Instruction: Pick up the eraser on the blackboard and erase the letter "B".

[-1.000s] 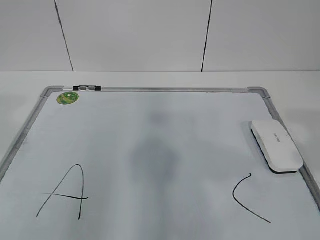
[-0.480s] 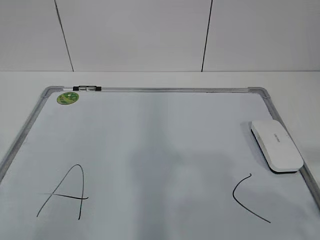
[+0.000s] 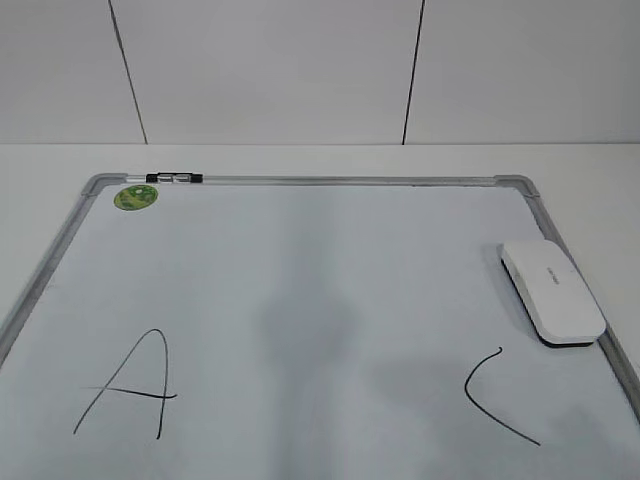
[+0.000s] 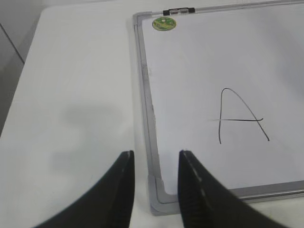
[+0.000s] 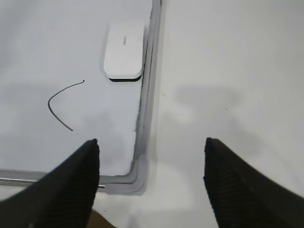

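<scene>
White rounded plastic eraser point(image 3: 552, 291), dark underside, lying flat on board at right edge of frame.

Item rests on the grey-framed white dry-erase board point(image 3: 300, 181), just beside its right rail, above a black hand-drawn letter "C" point(image 3: 495, 396). Black letter "A" point(image 3: 128, 386) at lower left; blank board between the two. Round green sticker point(image 3: 136, 197) at upper left corner. Board lies on a white surface point(image 4: 76, 85). Left claw point(image 4: 154, 159) narrowly parted, empty, over the board's corner. Right claw point(image 5: 151, 147) spread wide, empty.
</scene>
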`<state>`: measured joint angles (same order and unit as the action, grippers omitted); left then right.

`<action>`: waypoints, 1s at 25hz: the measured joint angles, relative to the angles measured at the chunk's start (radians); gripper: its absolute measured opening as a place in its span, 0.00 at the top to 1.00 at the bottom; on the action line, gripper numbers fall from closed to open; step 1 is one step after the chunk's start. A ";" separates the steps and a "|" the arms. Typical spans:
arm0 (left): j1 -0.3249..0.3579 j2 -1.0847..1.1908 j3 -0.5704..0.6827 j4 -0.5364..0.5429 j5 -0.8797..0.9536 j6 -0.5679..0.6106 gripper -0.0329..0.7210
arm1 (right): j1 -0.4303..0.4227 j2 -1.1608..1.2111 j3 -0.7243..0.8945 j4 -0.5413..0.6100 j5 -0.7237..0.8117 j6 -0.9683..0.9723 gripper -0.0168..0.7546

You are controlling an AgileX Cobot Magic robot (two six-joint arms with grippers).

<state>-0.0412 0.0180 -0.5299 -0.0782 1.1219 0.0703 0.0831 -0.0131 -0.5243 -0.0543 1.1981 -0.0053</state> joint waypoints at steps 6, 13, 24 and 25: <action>0.000 -0.006 0.001 -0.002 -0.006 0.000 0.64 | 0.000 -0.004 0.020 -0.042 -0.027 0.005 0.29; 0.000 -0.006 0.002 -0.002 -0.006 0.000 0.64 | 0.000 -0.004 0.029 -0.025 -0.035 0.005 0.29; 0.000 -0.006 0.002 -0.008 -0.006 0.000 0.64 | 0.000 -0.004 0.029 -0.024 -0.040 0.005 0.29; 0.000 -0.006 0.002 -0.008 -0.006 0.000 0.64 | 0.000 -0.004 0.029 -0.024 -0.040 0.005 0.29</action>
<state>-0.0412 0.0124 -0.5277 -0.0860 1.1164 0.0703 0.0831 -0.0176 -0.4956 -0.0783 1.1582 0.0000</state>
